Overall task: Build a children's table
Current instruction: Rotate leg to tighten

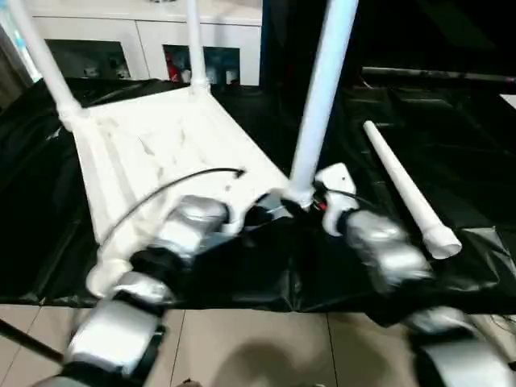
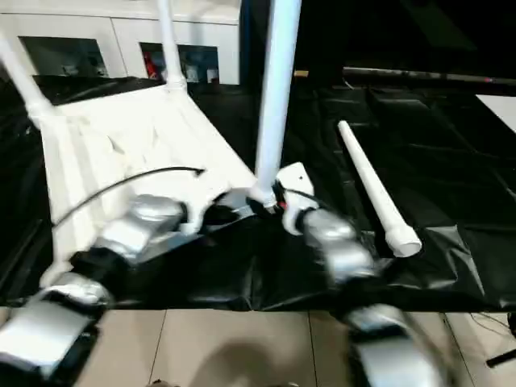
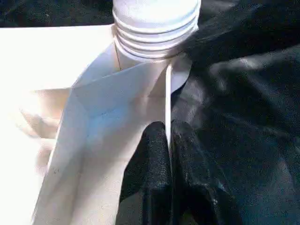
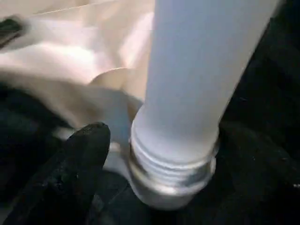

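Tabletop (image 1: 161,153) lies underside-up on black-draped worktop (image 1: 451,129), sockets exposed for legs. Left gripper (image 3: 168,140) fingers clenched on rim, steadying. Right gripper (image 1: 310,197) fingers released around upright leg (image 1: 322,89), centre. Spare leg (image 1: 403,189) at 3 o'clock.

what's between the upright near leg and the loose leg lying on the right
The right gripper and arm, over black sheet, seen in the eye views, between the upright leg and the loose leg.

A black sheet (image 1: 451,145) covers the worktop before a white glass-doored cabinet (image 1: 153,36).
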`<state>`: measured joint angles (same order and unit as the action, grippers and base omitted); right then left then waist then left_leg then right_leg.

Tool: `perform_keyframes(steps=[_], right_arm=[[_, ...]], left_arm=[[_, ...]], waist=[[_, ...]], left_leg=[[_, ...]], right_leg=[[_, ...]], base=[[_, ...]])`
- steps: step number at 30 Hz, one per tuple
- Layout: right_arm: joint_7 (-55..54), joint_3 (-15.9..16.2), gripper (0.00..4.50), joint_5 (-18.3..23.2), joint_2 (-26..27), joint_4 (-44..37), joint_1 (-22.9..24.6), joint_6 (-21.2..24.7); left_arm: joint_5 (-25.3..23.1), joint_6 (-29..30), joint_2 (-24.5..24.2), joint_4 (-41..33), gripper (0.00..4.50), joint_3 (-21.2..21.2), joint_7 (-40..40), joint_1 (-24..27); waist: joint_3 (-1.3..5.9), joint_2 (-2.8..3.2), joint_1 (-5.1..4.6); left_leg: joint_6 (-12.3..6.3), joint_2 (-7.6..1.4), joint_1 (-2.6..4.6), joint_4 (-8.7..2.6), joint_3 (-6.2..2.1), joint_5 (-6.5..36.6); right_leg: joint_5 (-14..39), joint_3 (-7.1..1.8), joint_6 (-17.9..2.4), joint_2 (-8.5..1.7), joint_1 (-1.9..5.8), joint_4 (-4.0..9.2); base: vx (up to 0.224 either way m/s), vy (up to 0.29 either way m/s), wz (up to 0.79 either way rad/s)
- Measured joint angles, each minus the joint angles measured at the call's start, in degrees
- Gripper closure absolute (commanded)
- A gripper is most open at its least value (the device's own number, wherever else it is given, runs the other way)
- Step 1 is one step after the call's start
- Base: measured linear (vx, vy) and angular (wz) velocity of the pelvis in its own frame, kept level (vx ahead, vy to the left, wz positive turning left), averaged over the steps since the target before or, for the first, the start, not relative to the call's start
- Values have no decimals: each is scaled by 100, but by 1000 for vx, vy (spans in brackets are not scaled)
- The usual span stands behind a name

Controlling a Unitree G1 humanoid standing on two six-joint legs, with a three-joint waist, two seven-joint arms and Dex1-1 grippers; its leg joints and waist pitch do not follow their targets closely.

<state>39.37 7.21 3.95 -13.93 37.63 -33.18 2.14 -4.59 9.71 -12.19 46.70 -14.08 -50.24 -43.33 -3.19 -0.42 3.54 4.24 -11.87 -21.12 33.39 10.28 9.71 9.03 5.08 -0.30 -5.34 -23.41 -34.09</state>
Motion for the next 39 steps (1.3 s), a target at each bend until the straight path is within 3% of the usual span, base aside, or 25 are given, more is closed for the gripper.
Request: perform_keyframes(steps=[4,7,14,20,28,32,39], right_arm=[[676,109,54,71,-227,-302,131,110],[1018,167,54,138,-344,-402,168,252],[1257,233,54,187,-378,-576,167,395],[1350,267,124,140,-378,-572,167,400],[1352,299,176,119,-361,-570,167,400],[808,159,181,103,-147,-387,159,403],[-1914,-584,183,59,869,310,-166,639]], left_arm=[[135,-16,-307,-359,450,-32,-731,219],[232,-2,-521,-638,450,-122,-1285,366],[252,-2,-574,-767,450,-193,-1559,428],[255,23,-596,-821,450,-192,-1559,456],[255,31,-599,-821,450,-191,-1546,456],[230,96,-485,-753,450,-163,-1175,426],[-14,275,378,183,450,-1,476,-141]], waist=[[-1,3,29],[-3,5,140],[-3,5,206],[-4,4,196],[-4,3,187],[-4,3,149],[2,5,68]], left_leg=[[0,-1,-3,-2,0,0],[0,-2,-12,4,3,0],[-1,-1,-22,16,18,0],[-1,-1,-22,13,16,0],[-1,-1,-22,14,16,0],[-1,0,-16,15,16,0],[1,2,16,8,12,0]], right_leg=[[-15,1,-26,0,-2,1],[-14,0,-26,-2,-4,4],[-12,-21,-25,-6,-3,4],[-10,-19,-22,-4,-4,3],[-10,-19,-22,-4,-4,2],[-11,-21,-23,-4,-1,1],[8,-22,11,-3,17,-1]], base=[[0,0,0],[0,0,0],[0,0,0],[0,0,0],[0,0,0],[0,0,0],[0,0,0]])
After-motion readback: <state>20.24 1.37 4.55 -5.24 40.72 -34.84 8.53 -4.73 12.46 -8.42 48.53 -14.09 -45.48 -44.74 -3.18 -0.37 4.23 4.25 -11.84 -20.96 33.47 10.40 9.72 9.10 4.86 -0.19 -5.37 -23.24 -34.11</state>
